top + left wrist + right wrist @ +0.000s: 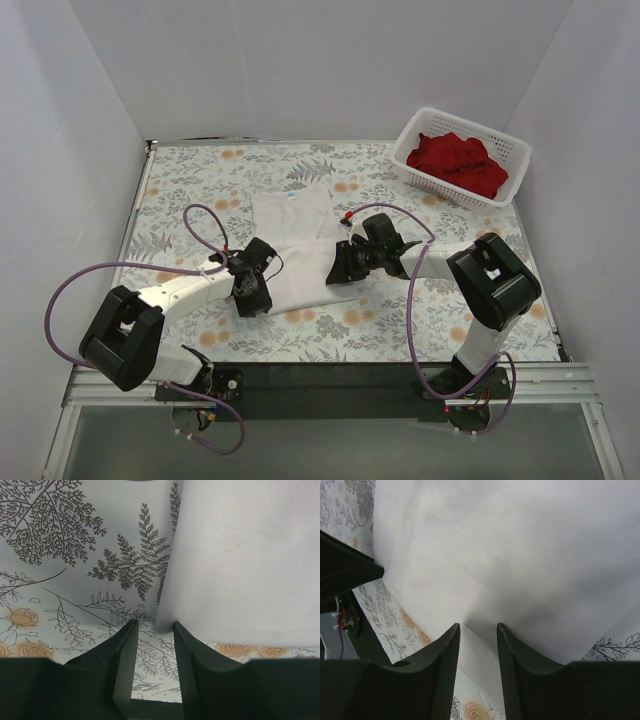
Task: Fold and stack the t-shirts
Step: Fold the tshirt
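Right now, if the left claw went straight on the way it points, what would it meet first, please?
Most likely the near corner of the white t-shirt, which lies just ahead of the left claw on the floral table cover; depth is unclear.

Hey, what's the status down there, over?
Left gripper open at corner of white shirt. Right gripper open on its edge. Red shirts in basket. Nothing blocking.

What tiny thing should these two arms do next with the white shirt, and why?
Probably close both grippers on the white fabric t-shirt. The left gripper straddles its near corner and the right gripper sits at its edge, both with jaws apart, so neither seems to hold cloth yet.
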Robot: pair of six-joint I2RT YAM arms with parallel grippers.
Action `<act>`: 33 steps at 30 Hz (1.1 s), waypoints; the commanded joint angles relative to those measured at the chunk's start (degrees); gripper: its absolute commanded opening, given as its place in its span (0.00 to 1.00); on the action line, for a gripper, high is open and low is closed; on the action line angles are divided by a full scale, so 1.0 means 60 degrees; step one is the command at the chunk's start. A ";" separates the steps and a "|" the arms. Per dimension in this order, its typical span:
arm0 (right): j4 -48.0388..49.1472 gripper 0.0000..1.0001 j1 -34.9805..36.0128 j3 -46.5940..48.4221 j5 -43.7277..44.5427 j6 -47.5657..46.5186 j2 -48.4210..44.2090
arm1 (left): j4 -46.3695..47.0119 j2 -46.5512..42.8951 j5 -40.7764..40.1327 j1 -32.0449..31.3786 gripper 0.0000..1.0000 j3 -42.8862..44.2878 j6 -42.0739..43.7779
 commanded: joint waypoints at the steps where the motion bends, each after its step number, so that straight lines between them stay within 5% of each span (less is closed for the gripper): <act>1: -0.0752 0.43 -0.0065 -0.0137 0.0778 -0.0331 -0.0075 | 0.0311 0.0188 -0.0240 -0.0058 0.32 -0.0259 -0.0131; 8: -0.0737 0.43 -0.0036 -0.0167 0.0749 -0.0389 -0.0147 | 0.0707 0.0539 -0.0108 -0.0087 0.22 -0.0566 -0.0160; 16: -0.1029 0.43 -0.0036 -0.0036 0.0764 -0.0506 -0.0762 | 0.0839 0.0408 -0.0005 -0.0087 0.00 -0.0801 -0.0234; 25: -0.4056 0.48 0.0183 0.0536 0.2692 -0.1019 -0.2227 | 0.0634 -0.0061 0.0053 -0.0072 0.00 -0.0684 -0.0058; 33: -0.5044 0.54 0.0842 0.0331 0.4118 -0.0669 -0.2638 | 0.0795 -0.0017 0.0126 -0.0072 0.00 -0.0786 -0.0014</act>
